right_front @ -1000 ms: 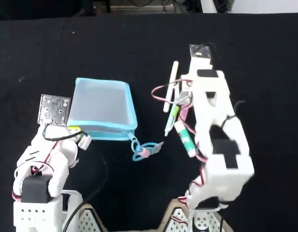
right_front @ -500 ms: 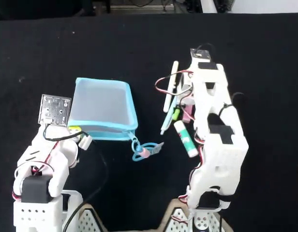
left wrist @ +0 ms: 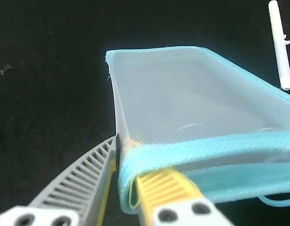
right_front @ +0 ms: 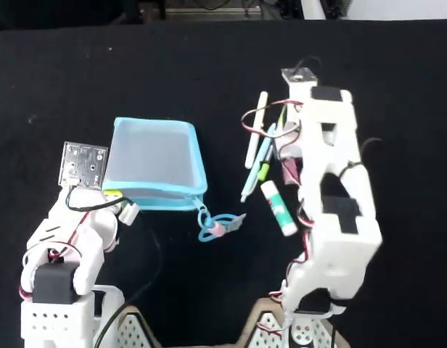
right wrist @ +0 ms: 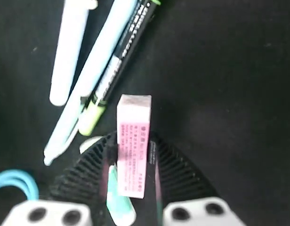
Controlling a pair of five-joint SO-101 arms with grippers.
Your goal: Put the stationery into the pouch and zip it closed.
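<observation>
Two arms stood at the black table point(right_front: 136, 65) when I checked my feeds, each with something in its grip. My left gripper point(left wrist: 128, 183) had its fingers pinched narrow on the rim of the pouch point(left wrist: 192, 108), at the corner on the arm's side, one grey finger outside and one yellow finger point(left wrist: 161, 188) on the other face of the blue binding. On the high view the pouch point(right_front: 154, 163) lay left of centre, its zipper pull and blue loop point(right_front: 216, 226) trailing off its near right corner. My right gripper point(right wrist: 132, 141) was clamped on the pink eraser point(right wrist: 132, 155), which stuck out past the fingertips. Just beyond it I saw a white pen point(right wrist: 69, 52), a pale blue pen point(right wrist: 88, 89) and a black-and-green marker point(right wrist: 121, 56) lying close together, the last two touching. A glue stick point(right_front: 279, 209) lay near the arm, just apart from the pens' near tips. I could not tell whether the eraser touched the table
</observation>
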